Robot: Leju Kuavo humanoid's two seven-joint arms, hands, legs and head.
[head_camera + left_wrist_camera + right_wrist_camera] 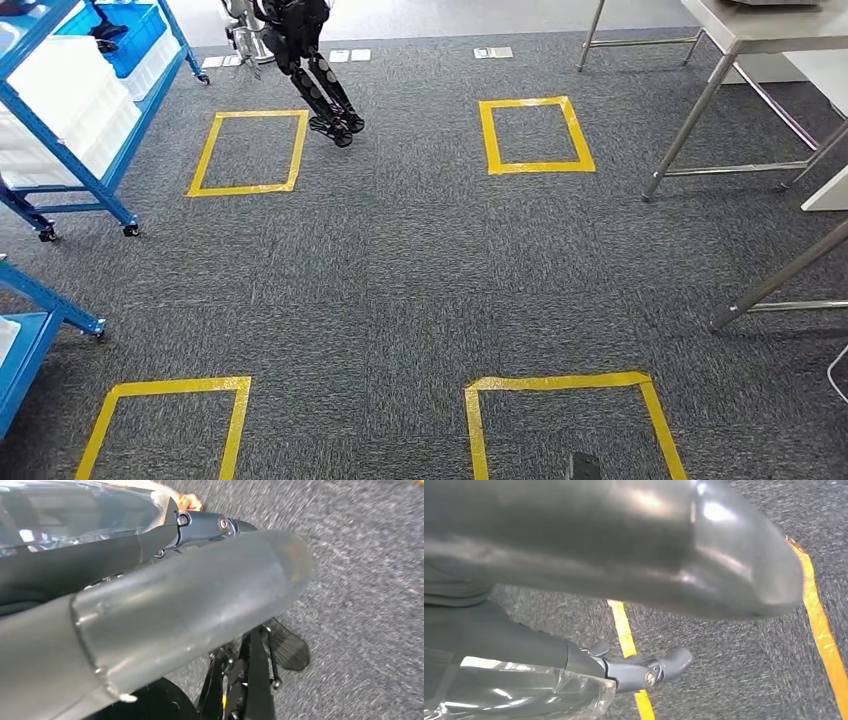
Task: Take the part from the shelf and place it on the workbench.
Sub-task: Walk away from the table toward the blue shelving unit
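Over grey carpet [400, 280] | left hand [210, 527], right hand [644, 670]: grip unclear | shelf [70, 110] well apart

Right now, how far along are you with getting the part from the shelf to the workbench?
Nothing looks done yet. In hand: nothing; the left hand and right hand hang over carpet with no part in them. The blue shelf with white bins stands to the left, the workbench to the upper right. Left: reach the shelf, take the part, carry it to the workbench.
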